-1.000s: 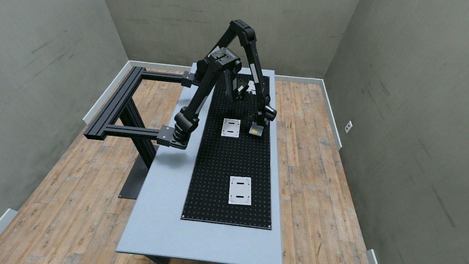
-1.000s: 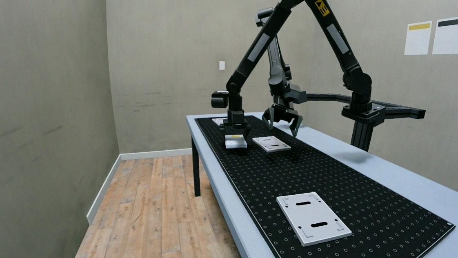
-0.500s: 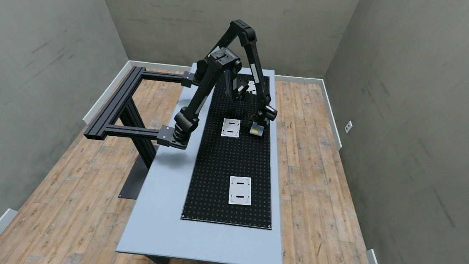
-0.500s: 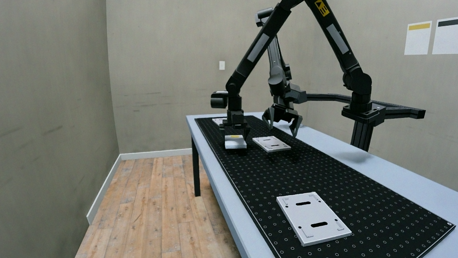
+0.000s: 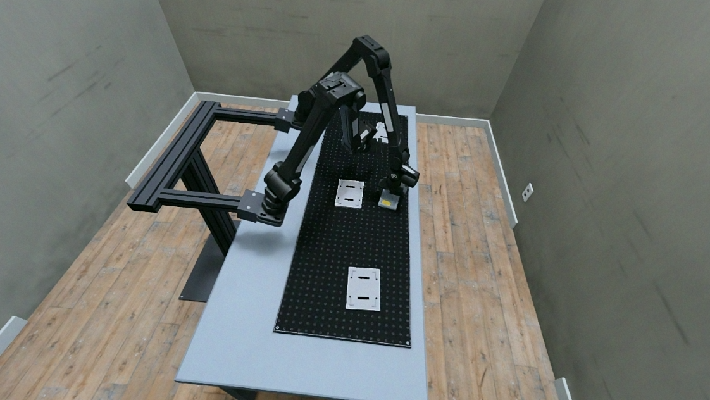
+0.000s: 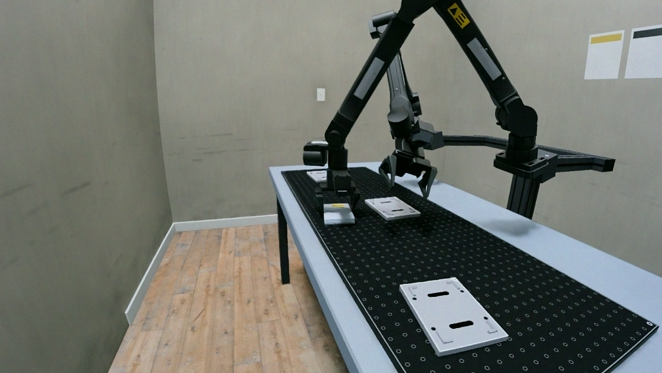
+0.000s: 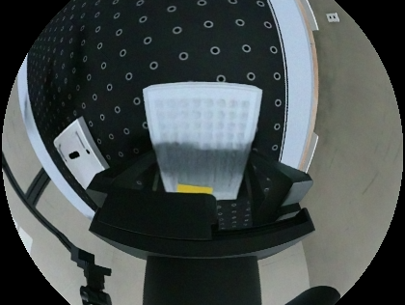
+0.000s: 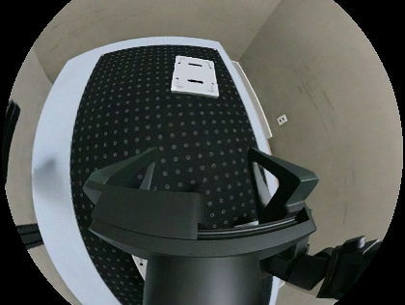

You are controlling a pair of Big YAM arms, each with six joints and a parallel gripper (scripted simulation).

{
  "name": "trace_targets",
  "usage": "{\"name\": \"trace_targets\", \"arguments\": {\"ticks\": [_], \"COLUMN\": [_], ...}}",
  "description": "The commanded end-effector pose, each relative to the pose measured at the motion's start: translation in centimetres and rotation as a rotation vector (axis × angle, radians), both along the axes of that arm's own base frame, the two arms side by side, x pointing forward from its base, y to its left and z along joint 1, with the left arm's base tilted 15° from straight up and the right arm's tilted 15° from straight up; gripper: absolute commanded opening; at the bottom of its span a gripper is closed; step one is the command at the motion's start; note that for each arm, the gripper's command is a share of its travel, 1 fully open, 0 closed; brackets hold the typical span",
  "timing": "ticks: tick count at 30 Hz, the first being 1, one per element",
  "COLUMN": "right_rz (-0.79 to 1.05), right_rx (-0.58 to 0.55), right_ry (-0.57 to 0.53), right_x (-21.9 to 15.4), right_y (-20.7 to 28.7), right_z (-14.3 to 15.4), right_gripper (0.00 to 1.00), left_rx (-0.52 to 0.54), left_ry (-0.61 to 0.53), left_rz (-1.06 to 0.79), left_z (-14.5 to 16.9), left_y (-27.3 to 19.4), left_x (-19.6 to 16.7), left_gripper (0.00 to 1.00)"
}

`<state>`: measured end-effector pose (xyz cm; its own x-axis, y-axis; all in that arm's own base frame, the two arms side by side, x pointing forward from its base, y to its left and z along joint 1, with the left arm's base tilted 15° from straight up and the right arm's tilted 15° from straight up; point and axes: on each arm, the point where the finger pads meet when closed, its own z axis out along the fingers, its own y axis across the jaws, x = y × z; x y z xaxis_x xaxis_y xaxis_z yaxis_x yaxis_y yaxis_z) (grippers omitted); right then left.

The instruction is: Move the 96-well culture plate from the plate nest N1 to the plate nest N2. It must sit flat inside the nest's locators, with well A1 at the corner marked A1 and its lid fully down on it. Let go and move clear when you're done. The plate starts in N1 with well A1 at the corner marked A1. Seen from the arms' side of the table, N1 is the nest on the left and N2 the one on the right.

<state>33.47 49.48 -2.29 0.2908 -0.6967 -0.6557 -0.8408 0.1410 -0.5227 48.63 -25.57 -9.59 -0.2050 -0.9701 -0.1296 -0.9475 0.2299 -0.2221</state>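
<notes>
The culture plate (image 5: 388, 199) (image 6: 338, 215) (image 7: 202, 125) is pinched by the left gripper (image 5: 392, 192) (image 6: 338, 205) (image 7: 202, 152), outside the nests; the right gripper's (image 5: 376, 142) (image 6: 407, 190) (image 8: 202, 150) fingers are spread.

the culture plate (image 5: 388, 200) (image 6: 338, 215) (image 7: 202, 123) and left pincer (image 5: 392, 192) (image 6: 338, 208) (image 7: 202, 152) now lower, closer to the black perforated board (image 5: 347, 238) (image 6: 384, 259) (image 7: 164, 39) (image 8: 154, 116)
</notes>
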Motion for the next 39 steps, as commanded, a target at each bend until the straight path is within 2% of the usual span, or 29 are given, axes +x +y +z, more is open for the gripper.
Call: {"name": "trace_targets", "arguments": {"ticks": [1, 3, 4, 5, 7, 11, 17, 20, 24, 26, 27, 29, 32, 36, 39], "right_rz": [0.007, 0.007, 0.007, 0.007, 0.007, 0.007, 0.007, 0.007, 0.007, 0.007, 0.008, -0.001, -0.048, -0.162, -0.238], "right_rx": [0.020, 0.020, 0.020, 0.020, 0.020, 0.020, 0.020, 0.020, 0.020, 0.020, 0.000, 0.013, 0.017, -0.017, -0.057], "right_ry": [-0.028, -0.028, -0.028, -0.028, -0.028, -0.028, -0.028, -0.028, -0.028, -0.028, -0.014, 0.009, 0.069, 0.167, 0.198], "right_x": [0.7, 0.7, 0.7, 0.7, 0.7, 0.7, 0.7, 0.7, 0.7, 0.7, 0.2, -0.6, -2.0, -4.7, -6.6], "right_y": [0.8, 0.8, 0.8, 0.8, 0.8, 0.8, 0.8, 0.8, 0.8, 0.8, 0.4, 0.4, -0.5, -4.4, -8.3], "right_z": [1.2, 1.2, 1.2, 1.2, 1.2, 1.2, 1.2, 1.2, 1.2, 1.2, 0.2, 1.2, 2.4, 4.3, 5.5], "right_gripper": [1.00, 1.00, 1.00, 1.00, 1.00, 1.00, 1.00, 1.00, 1.00, 1.00, 1.00, 1.00, 1.00, 1.00, 1.00], "left_rx": [-0.007, -0.009, -0.008, -0.008, -0.019, -0.013, -0.014, -0.006, -0.001, -0.001, -0.001, 0.032, 0.182, 0.382, 0.484], "left_ry": [-0.013, -0.014, -0.014, -0.013, -0.029, -0.024, -0.019, -0.011, -0.005, -0.005, -0.016, -0.032, -0.045, -0.123, -0.168], "left_rz": [-0.021, -0.019, -0.014, -0.010, -0.006, -0.007, -0.009, -0.008, -0.010, -0.010, -0.011, -0.037, -0.090, -0.134, -0.151], "left_z": [-0.1, -0.1, -0.1, -0.1, 1.8, 2.9, 4.2, 3.8, 6.0, 6.0, 6.9, 7.8, 6.7, 7.3, 7.6], "left_y": [-1.5, -1.5, -1.3, -1.0, -1.5, -1.7, -1.7, -1.2, -1.0, -1.0, -1.4, -2.0, -2.1, -2.1, -2.1], "left_x": [0.1, 0.1, 0.2, 0.3, 1.2, 1.1, 0.1, -1.3, -3.2, -3.2, -2.7, -2.4, -3.1, -2.9, -2.7], "left_gripper": [0.83, 0.83, 0.94, 1.00, 1.00, 1.00, 1.00, 1.00, 1.00, 1.00, 1.00, 1.00, 1.00, 1.00, 1.00]}}
